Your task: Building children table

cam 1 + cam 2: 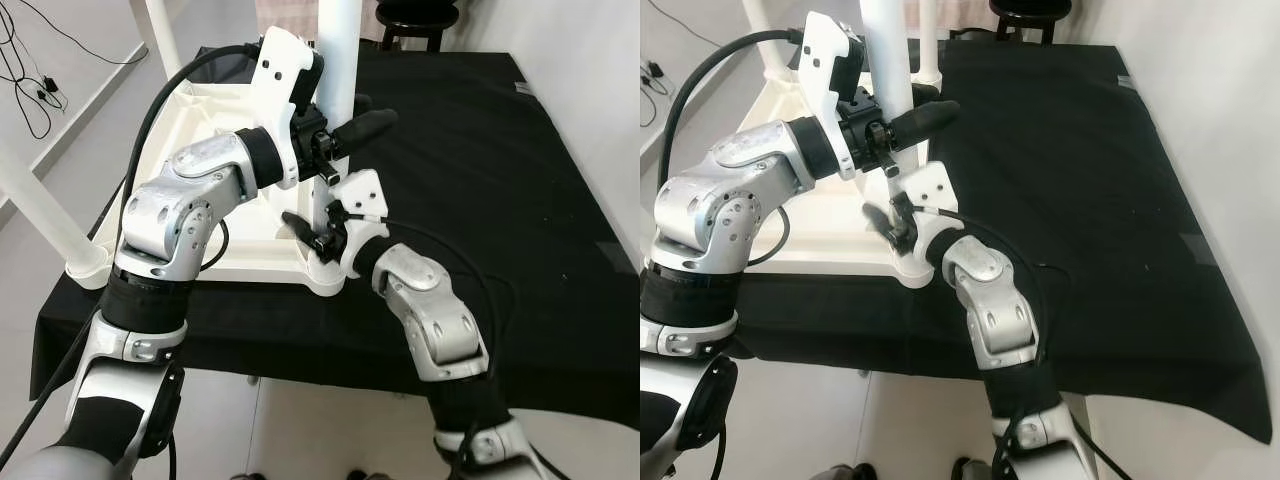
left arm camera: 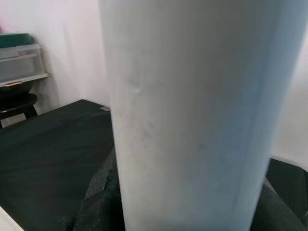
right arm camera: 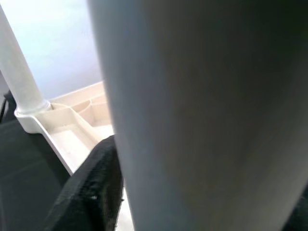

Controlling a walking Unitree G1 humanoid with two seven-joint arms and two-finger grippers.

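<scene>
A white children's table top (image 1: 250, 262) lies upside down on a black cloth (image 1: 480, 150). A thick white leg (image 1: 340, 60) stands upright at its near right corner. My left gripper (image 1: 345, 135) is shut on this leg partway up, one black finger (image 1: 368, 124) showing past its right side. My right gripper (image 1: 315, 232) is around the same leg low down, just above the corner socket. In the left wrist view the leg (image 2: 192, 120) stands close, with a finger (image 2: 98, 202) beside it. The right wrist view has the leg (image 3: 202, 120) and a finger (image 3: 91, 192).
Three more white legs rise from the table top: one at the near left corner (image 1: 40, 215), one at the far left (image 1: 160, 35), one at the far right. A dark stool (image 1: 415, 20) stands behind the cloth. Cables (image 1: 35, 70) lie on the floor at left. A white wall runs along the right.
</scene>
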